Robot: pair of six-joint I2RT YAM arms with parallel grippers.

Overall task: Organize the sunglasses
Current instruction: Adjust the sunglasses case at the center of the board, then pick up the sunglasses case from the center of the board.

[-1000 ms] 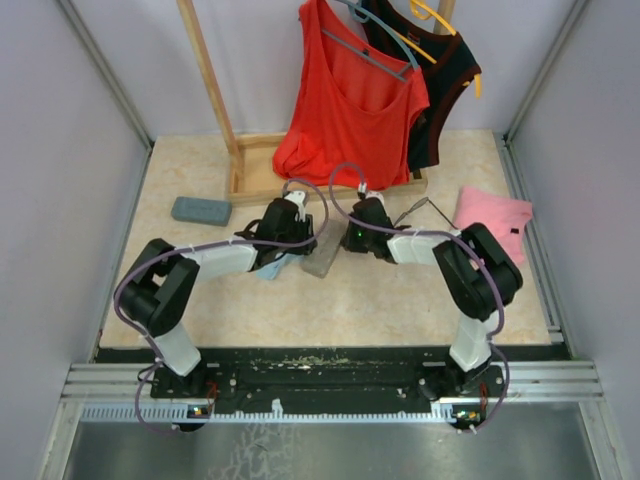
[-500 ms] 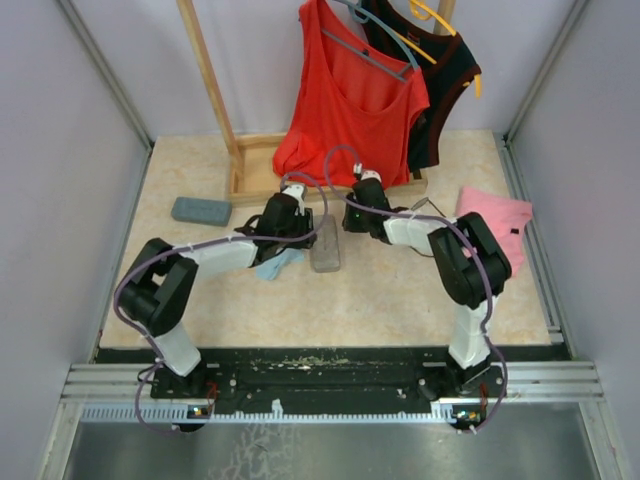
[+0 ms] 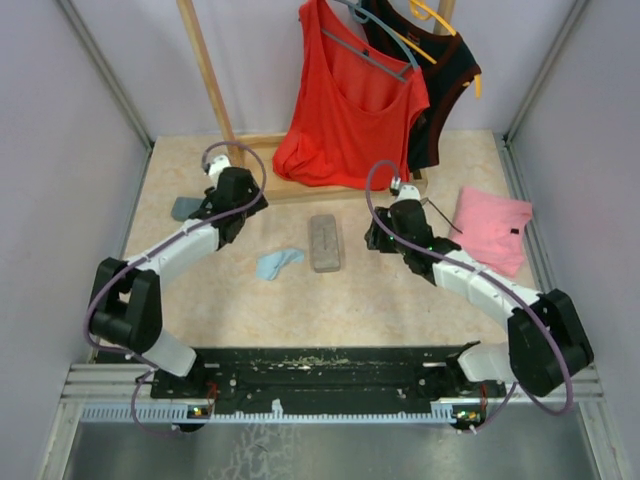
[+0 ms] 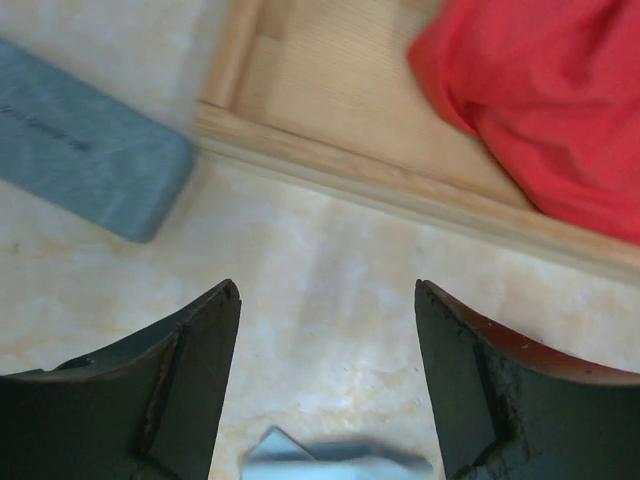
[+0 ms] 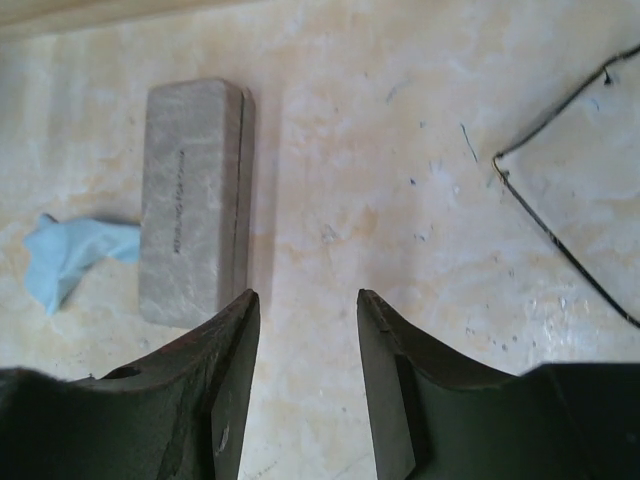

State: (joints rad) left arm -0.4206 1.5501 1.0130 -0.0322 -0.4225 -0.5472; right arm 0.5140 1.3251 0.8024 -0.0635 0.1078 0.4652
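On the pale marbled table (image 3: 400, 300), right of centre, one pair of sunglasses (image 5: 575, 180) lies flat: a thin dark wire frame with a squarish clear lens. The right wrist view cuts part of it off at the edge. From above it shows only as a fine dark line between the right arm and a pink cloth (image 3: 492, 228). Nothing touches the sunglasses.

The right gripper (image 5: 307, 300) hangs over bare table just left of them. Its two dark fingers are moderately parted and hold nothing. Further left a grey glasses case (image 3: 324, 242) lies closed, with a crumpled light blue cloth (image 3: 277, 262) just to its left.

The left gripper (image 4: 325, 300) is well apart, at the far left. Its fingers are spread wide and hold nothing. Ahead of it lie a blue-grey case (image 4: 80, 150) and the rim of a wooden frame (image 4: 330, 170).

A red top (image 3: 350, 100) and a black top (image 3: 440, 80) hang on hangers at the back.
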